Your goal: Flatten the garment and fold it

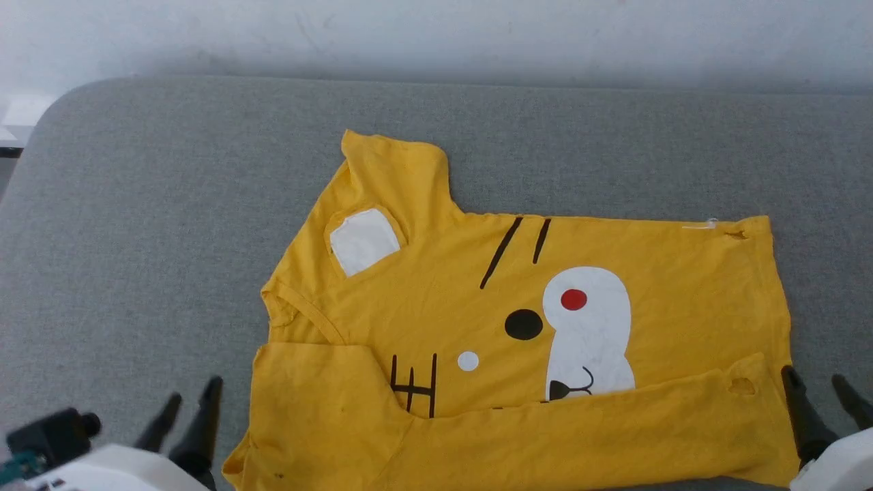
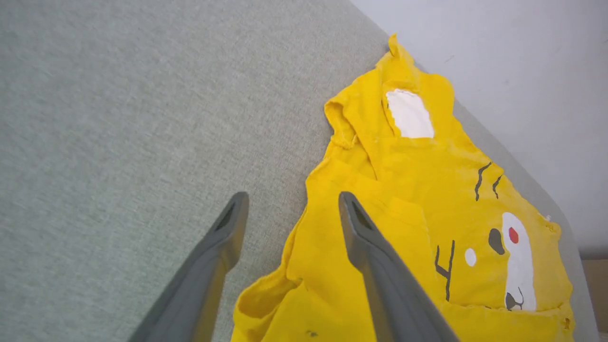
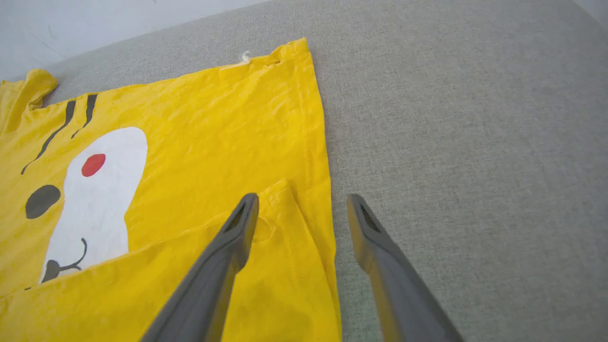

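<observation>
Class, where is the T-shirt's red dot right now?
Head view, right of centre on the garment: the red dot lies in the white patch, above-right of the black oval.

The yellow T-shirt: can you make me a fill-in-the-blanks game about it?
The garment lies on a ____ fabric surface.
The dot on its big white patch is ____.
The left gripper and right gripper have their jaws ____.
Missing words: grey, red, open.

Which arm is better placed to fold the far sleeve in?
Probably the left: the sleeve lies at the left end of the shirt, nearer the left fingers; the right fingers stand by the hem.
</observation>
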{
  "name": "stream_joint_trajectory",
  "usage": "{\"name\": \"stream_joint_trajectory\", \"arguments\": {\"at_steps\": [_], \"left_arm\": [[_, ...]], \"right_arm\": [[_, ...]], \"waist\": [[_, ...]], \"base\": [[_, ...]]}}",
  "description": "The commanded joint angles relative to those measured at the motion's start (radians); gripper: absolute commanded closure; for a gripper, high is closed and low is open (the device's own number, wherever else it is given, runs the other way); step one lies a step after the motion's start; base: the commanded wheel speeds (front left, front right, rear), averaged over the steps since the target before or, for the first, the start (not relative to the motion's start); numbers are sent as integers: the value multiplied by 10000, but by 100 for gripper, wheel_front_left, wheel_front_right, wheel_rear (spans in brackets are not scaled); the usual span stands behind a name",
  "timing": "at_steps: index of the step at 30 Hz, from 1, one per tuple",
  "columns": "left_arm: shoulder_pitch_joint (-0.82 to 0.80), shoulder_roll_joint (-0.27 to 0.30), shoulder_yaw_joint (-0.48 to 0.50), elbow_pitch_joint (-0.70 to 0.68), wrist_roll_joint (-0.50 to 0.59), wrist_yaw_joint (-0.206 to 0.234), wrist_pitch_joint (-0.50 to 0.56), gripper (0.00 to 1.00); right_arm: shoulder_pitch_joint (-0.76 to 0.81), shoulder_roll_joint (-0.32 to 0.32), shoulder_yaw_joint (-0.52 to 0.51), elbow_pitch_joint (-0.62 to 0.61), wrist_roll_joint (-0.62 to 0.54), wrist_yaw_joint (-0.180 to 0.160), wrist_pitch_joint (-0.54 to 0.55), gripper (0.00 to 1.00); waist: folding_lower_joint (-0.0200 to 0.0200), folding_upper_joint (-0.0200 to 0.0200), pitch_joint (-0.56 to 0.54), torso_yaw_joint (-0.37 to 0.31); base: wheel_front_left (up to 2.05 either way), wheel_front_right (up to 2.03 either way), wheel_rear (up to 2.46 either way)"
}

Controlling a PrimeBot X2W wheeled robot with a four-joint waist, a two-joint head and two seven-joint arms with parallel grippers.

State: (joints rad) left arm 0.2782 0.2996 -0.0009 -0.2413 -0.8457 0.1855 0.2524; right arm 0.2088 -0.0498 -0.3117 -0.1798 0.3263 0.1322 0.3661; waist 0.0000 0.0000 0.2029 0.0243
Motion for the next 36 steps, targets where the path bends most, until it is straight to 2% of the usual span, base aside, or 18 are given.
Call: {"name": "stream_joint_trajectory", "arguments": {"at_steps": [1,4,6,9,13,15,16,17,20,22,26,31,36], "left_arm": [[-606,387,210,-530,373,-22,-244,0],[-1906,910,449,-1262,1255,-252,-1091,0],[-2986,1380,501,-1382,2145,-259,-1579,0],[-4768,1738,124,-1122,2619,-489,-1583,0],[-7290,2387,-733,-167,3066,-1225,-907,0],[-8600,2493,-1154,349,3228,-1654,-770,0],[-8600,2493,-1154,349,3228,-1654,-770,0],[-9728,2483,-1620,946,3317,-2111,-600,0],[-10956,2540,-2415,1871,3330,-2710,42,0],[-11265,2480,-2606,2162,3195,-2811,268,0],[-12229,2652,-3576,3001,3068,-3083,954,0],[-12734,2769,-4551,3921,2336,-3149,2230,0],[-12887,3037,-4993,4406,1800,-3157,3259,0]], "right_arm": [[-327,-5,-16,-297,-169,-15,-175,0],[-713,-5,38,-741,-384,-15,-331,0],[-1009,-5,132,-1015,-544,-15,-352,0],[-1434,-5,270,-1364,-693,-15,-369,0],[-1888,-5,547,-1780,-841,-15,-341,0],[-2074,-5,647,-1983,-952,-15,-301,0],[-2074,-5,647,-1983,-952,-15,-301,0],[-2263,-5,728,-2169,-1037,-15,-266,0],[-2500,-5,885,-2350,-1069,-15,-238,0],[-2550,-5,927,-2389,-1065,-15,-236,0],[-2648,-5,1043,-2450,-1009,-15,-189,0],[-2666,-5,1071,-2359,-974,-15,-194,0],[-2645,-5,1123,-2278,-877,-15,-224,0]], "waist": [[0,0,434,-61],[0,0,984,-62],[0,0,1378,-89],[0,0,1940,-139],[0,0,2709,-224],[0,0,3083,-229],[0,0,3083,-229],[0,0,3441,-236],[0,0,3860,-300],[0,0,3965,-318],[0,0,4272,-429],[0,0,4400,-584],[0,0,4446,-768]], "base": [[0,0,0],[0,0,0],[0,0,0],[0,0,0],[0,0,0],[0,0,0],[0,0,0],[0,0,0],[0,0,0],[0,0,0],[0,0,0],[0,0,0],[0,0,0]]}}
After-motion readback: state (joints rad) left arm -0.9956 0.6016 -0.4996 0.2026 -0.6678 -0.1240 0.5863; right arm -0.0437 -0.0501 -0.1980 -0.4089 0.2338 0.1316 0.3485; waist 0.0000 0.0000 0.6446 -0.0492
